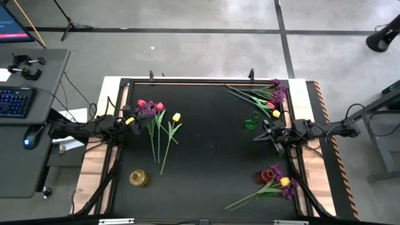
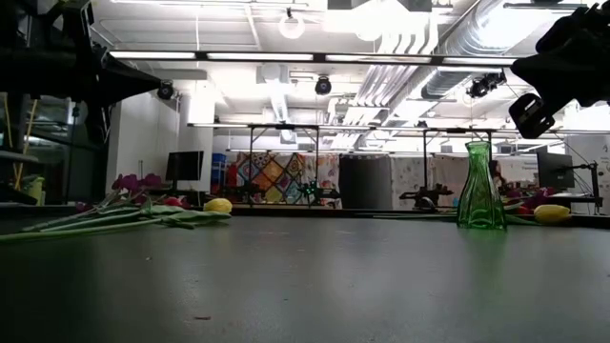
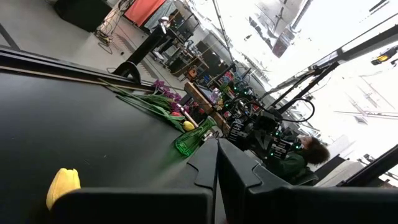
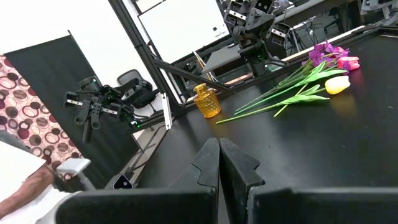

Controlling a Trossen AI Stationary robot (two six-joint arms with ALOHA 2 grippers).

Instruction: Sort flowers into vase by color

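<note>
Closed fingertips of the right gripper and the shut, empty left gripper flank scattered flowers; tangled stems risk dragging neighbours or toppling the green vase.

A grey desk stands well behind the jaws of the left gripper. It bears a backlit keyboard and a mouse (its edge glowing blue).

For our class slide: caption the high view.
Both arms wait at a black table holding three flower bunches, green vase, yellow vase.
</note>
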